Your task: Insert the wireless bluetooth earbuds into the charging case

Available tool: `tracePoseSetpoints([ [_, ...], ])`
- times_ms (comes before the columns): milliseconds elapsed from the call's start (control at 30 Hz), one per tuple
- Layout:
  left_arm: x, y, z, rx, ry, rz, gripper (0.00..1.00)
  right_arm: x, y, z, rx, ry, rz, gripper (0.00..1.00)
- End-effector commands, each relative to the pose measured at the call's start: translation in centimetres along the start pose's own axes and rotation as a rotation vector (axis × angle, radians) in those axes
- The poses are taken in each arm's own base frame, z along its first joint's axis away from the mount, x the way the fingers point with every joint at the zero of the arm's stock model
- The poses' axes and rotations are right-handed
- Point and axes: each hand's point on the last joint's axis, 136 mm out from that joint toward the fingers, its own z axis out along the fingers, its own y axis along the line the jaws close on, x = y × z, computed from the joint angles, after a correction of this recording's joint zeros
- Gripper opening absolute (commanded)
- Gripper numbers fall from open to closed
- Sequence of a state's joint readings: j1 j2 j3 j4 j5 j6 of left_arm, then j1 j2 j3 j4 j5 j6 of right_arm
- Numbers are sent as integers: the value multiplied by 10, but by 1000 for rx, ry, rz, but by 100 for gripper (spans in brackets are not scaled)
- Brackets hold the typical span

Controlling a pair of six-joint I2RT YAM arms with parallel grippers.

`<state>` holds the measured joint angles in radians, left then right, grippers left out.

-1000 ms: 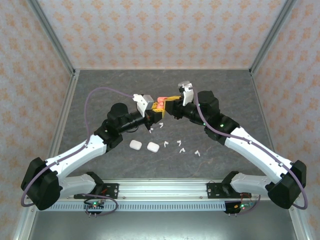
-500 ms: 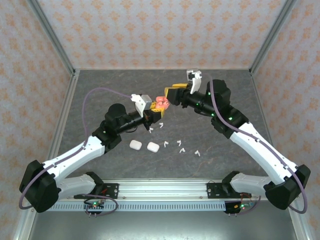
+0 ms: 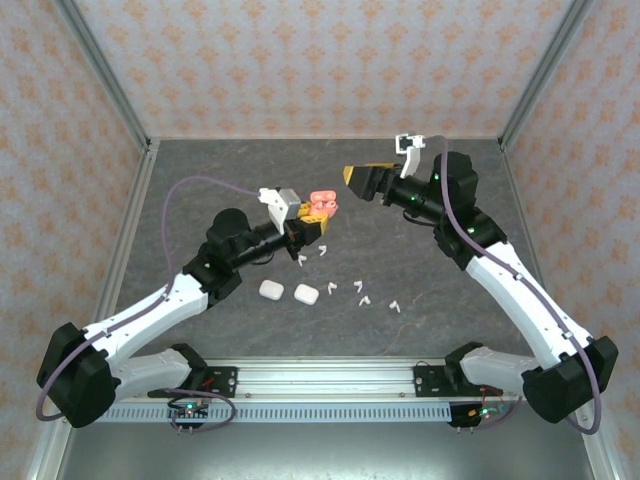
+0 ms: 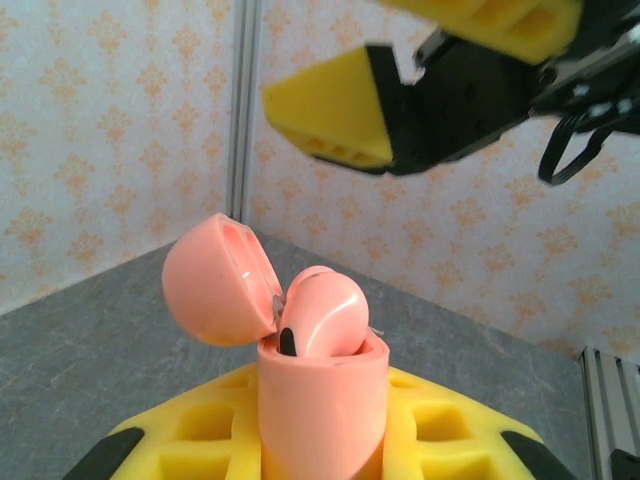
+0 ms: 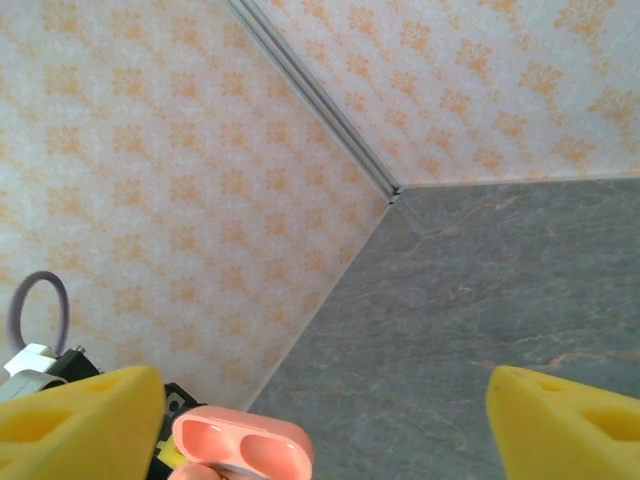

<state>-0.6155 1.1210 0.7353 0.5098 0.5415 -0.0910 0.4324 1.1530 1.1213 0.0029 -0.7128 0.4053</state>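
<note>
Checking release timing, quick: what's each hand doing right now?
Left hand: closed, holding the pink charging case, lid open.
Right hand: open, empty.

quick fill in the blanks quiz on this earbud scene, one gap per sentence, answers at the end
1. The left end effector is shut on a ___ charging case.
2. That case's lid is ___, with an earbud sitting inside.
3. ___ white charging cases lie on the table.
4. The right end effector, jaws apart above the held case, holds ___.

Missing words: pink; open; two; nothing
</note>
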Motion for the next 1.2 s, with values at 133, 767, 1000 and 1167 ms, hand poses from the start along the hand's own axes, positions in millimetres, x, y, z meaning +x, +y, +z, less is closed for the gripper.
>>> tracePoseSetpoints([
  [133,-36,1,-5,25,-168,-29,0,-6,22,-8,-172,-11,56,91],
  [767,-83,-17,-9,252,-280,-60,0,-16,61,-12,-321,20,-6,92],
  [1000,-77,-30,-2,286,-236,-38,0,-7,88,0,-418,78,-39,91],
  [1167,-75,-29,-2,276,-230,-38,0,-2,98,3,-440,103,-53,89],
])
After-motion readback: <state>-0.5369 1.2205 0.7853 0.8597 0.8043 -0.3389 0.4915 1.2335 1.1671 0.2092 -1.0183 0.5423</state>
